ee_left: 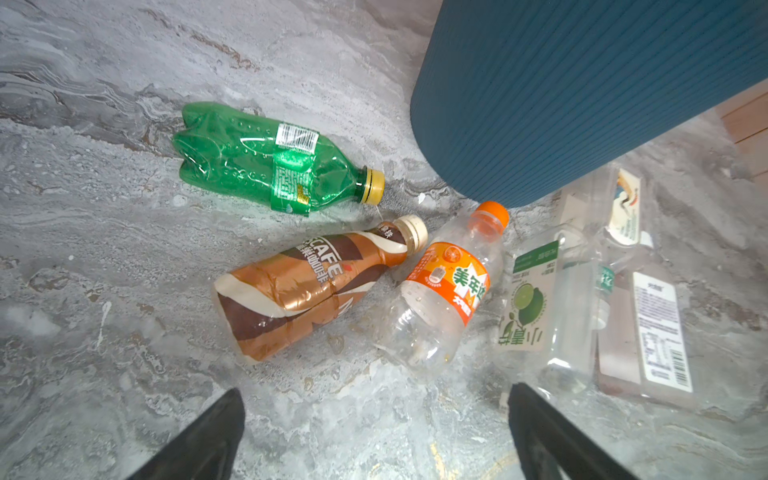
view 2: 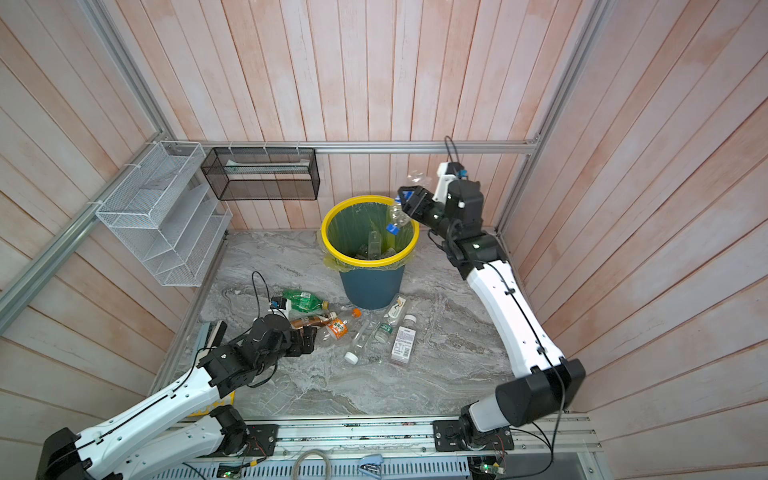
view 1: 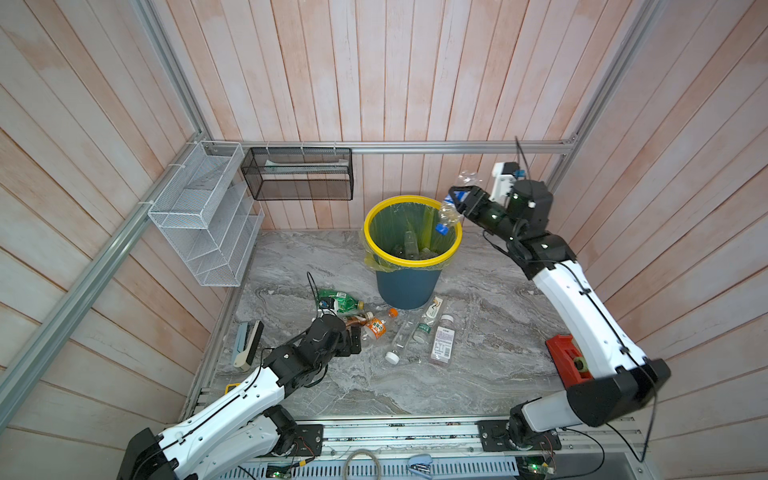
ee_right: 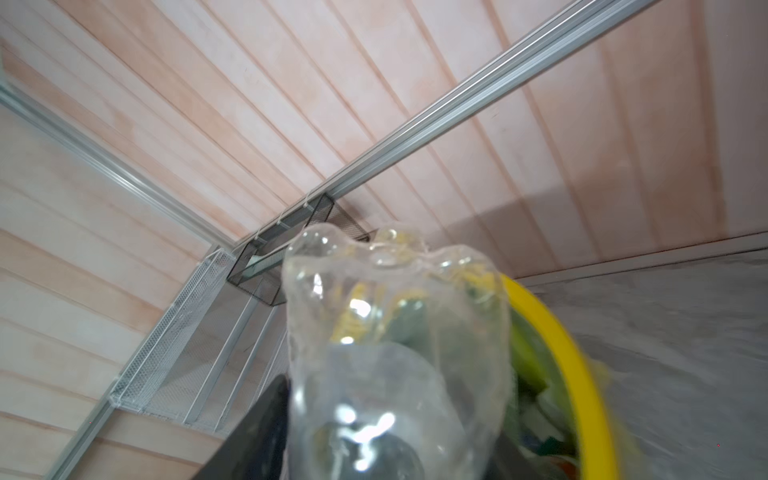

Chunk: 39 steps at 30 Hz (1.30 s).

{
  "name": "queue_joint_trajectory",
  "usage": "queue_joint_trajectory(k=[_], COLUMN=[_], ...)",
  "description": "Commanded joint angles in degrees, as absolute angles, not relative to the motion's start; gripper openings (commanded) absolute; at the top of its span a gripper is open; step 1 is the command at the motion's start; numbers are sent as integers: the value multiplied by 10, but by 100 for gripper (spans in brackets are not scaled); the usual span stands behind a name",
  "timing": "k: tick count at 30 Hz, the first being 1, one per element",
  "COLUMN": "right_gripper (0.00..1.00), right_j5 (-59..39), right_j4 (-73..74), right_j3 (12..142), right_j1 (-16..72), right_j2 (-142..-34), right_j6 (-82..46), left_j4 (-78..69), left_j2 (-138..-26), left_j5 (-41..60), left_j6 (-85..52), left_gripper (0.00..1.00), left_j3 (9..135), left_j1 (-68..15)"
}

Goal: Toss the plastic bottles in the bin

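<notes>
Grey marble table (view 1: 478, 374), pink plank walls. Near: left gripper (ee_left: 374, 390) spread wide, empty, low over table, facing 2 lying on it: brown bottle (ee_left: 307, 291) & orange-label bottle (ee_left: 446, 286). Far: right gripper (view 1: 455, 203) around clear bottle (view 1: 446, 215), cap down over bin (view 1: 409, 286) rim; cannot tell if pinching.

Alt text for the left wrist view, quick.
The open left pincer hangs above a marble tabletop strewn with lying bottles: a green bottle, a brown coffee bottle, an orange-capped bottle and several clear bottles. The dark-blue bin stands beside them.

Glossy clear plastic bottle (ee_right: 395, 353) — ribbed matt bin (ee_left: 582, 91), marbled tabletop (ee_left: 124, 299).
</notes>
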State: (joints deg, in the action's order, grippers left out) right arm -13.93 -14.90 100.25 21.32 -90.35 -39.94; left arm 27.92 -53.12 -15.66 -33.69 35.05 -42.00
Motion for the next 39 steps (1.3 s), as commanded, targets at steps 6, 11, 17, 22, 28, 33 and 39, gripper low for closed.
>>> queue_joint_trajectory(k=[6, 11, 17, 22, 28, 33, 39], right_gripper=[99, 99, 99, 99, 99, 99, 99], right_j5=[-116, -104, -88, -34, -1, 11, 70], right_j4=[-200, -193, -176, -173, -202, -230, -235], right_j3=[1025, 953, 831, 708, 549, 428, 317], right_j1=[178, 154, 131, 122, 121, 126, 255], right_j2=[-878, -810, -732, -657, -580, -519, -498], right_j6=[-355, -347, -326, -311, -330, -379, -472], left_j4=[308, 309, 296, 300, 277, 265, 211], left_j2=[-520, -504, -521, -546, -560, -543, -476], left_j5=[-155, -166, -157, -186, -186, -225, -253], left_j6=[-340, -332, -316, -328, -326, -356, -368], left_gripper=[100, 100, 100, 100, 100, 100, 100], left_j3=[381, 382, 385, 390, 391, 378, 333], left_j1=[-417, -417, -446, -493, -511, -511, -509])
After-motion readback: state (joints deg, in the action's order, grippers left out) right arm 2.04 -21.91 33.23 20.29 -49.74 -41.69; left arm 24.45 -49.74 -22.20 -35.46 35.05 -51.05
